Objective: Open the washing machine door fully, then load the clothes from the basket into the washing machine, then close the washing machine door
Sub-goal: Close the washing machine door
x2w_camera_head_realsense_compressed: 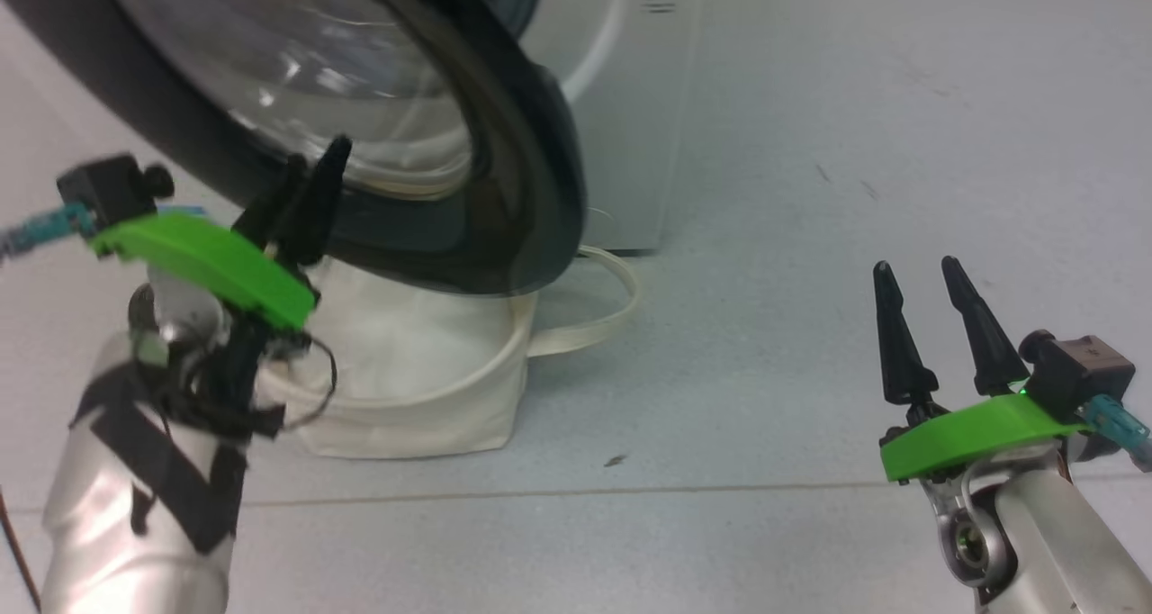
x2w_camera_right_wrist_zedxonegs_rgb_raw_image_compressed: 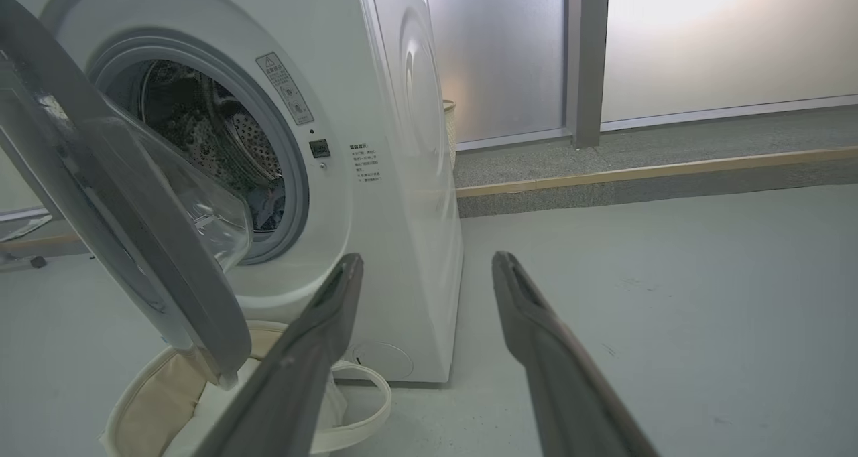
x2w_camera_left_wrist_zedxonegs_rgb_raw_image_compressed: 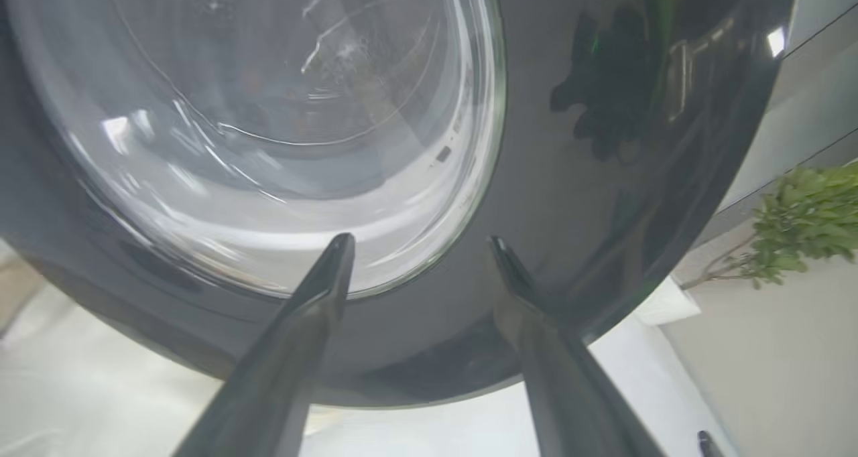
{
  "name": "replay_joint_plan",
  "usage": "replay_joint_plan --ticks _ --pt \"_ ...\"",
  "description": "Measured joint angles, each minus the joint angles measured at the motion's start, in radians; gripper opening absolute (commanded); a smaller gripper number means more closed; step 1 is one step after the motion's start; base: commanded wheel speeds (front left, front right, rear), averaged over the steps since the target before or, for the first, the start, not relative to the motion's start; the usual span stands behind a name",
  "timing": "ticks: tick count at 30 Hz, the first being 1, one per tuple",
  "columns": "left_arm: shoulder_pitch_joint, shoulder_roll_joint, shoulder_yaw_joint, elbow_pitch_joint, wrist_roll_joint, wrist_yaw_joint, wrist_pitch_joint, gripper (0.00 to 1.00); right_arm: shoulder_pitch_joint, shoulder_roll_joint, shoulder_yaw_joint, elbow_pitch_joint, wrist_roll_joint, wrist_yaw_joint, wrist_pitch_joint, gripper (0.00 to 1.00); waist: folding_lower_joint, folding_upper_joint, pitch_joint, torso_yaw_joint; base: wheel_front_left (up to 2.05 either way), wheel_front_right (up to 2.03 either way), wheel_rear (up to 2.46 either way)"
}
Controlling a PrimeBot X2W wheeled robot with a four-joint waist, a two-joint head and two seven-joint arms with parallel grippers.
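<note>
Left wrist view: the left pincer point(x2w_camera_left_wrist_zedxonegs_rgb_raw_image_compressed: 419, 241), open like the right pincer point(x2w_camera_head_realsense_compressed: 916, 270), sits by the washing machine door point(x2w_camera_left_wrist_zedxonegs_rgb_raw_image_compressed: 268, 108) above the basket point(x2w_camera_head_realsense_compressed: 423, 398). The door looks heavy and slippery; push its rim point(x2w_camera_left_wrist_zedxonegs_rgb_raw_image_compressed: 603, 175).

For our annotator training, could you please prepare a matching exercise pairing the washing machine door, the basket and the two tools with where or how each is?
1 washing machine door
2 basket
3 left tool
4 right tool

A on the floor, under the door's lower edge
B open, above bare floor
C standing partly open
D open, fingers aimed at the door's black rim

Pairs: 1-C, 2-A, 3-D, 4-B
</note>
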Motion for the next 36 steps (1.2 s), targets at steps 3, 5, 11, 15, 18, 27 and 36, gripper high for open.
replay_joint_plan --ticks 3,5,11,15,18,27,36 --pt "0.087 0.059 -0.098 -0.037 0.071 0.0 -0.162 1.0 0.0 -0.003 -0.002 0.001 0.0 0.0 0.0 1.0 0.0001 0.0 -0.011 0.043 0.0 0.0 0.0" --pt "0.163 0.112 -0.172 -0.036 0.134 0.0 -0.329 1.0 0.001 -0.01 -0.001 0.003 0.0 0.0 0.0 1.0 0.0 0.0 -0.029 0.077 0.0 0.0 0.0" --pt "0.214 0.185 -0.264 0.035 0.245 -0.001 -0.568 1.0 0.002 -0.033 -0.004 0.003 0.0 0.0 0.0 1.0 -0.0001 0.0 -0.06 0.124 0.0 0.0 0.0" --pt "0.222 0.213 -0.244 0.086 0.312 0.0 -0.598 1.0 0.002 -0.038 -0.008 0.003 0.0 0.0 0.0 1.0 -0.0001 0.0 -0.069 0.14 0.0 0.0 0.0" --pt "0.234 0.209 -0.186 0.089 0.344 0.001 -0.598 1.0 0.002 -0.043 -0.013 0.003 0.0 0.0 0.0 1.0 0.0 0.0 -0.073 0.147 0.0 0.0 0.0" --pt "0.289 0.161 -0.068 0.065 0.422 0.0 -0.598 1.0 0.005 -0.042 -0.013 0.005 0.0 0.0 0.0 1.0 0.0 0.0 -0.072 0.142 0.0 0.0 0.0" --pt "0.289 0.138 -0.034 0.054 0.457 -0.001 -0.598 1.0 0.005 -0.042 -0.012 0.007 0.0 0.0 0.0 1.0 0.0 0.0 -0.077 0.145 0.0 0.0 0.0"
